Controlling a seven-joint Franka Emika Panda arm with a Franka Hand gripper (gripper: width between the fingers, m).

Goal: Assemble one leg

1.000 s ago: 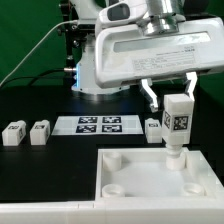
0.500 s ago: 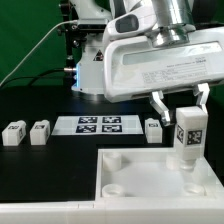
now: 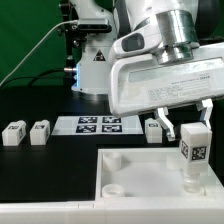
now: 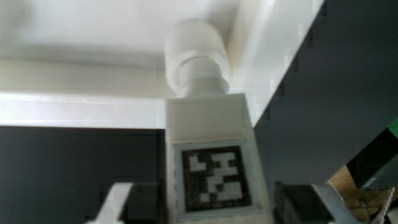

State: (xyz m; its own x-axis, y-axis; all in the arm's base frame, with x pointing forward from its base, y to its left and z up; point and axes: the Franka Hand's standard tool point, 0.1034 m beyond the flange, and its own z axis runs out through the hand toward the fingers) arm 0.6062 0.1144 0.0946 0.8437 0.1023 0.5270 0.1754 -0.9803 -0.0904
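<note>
Black table (image 3: 40, 165); leg (image 3: 194, 150) within claw (image 3: 188, 127)

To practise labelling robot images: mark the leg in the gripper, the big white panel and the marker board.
held leg (image 3: 194, 150): exterior view, on its tagged face.
white panel (image 3: 150, 178): exterior view, bare top surface between sockets.
marker board (image 3: 99, 124): exterior view, its middle.

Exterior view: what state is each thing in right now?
Leg: upright, gripped, lower end at the panel; whether seated is unclear.
Jaws: shut on leg.
Loose legs: free on table.
Panel: flat on table; the two sockets on the exterior view's left are empty.
Marker board: flat on table.
</note>
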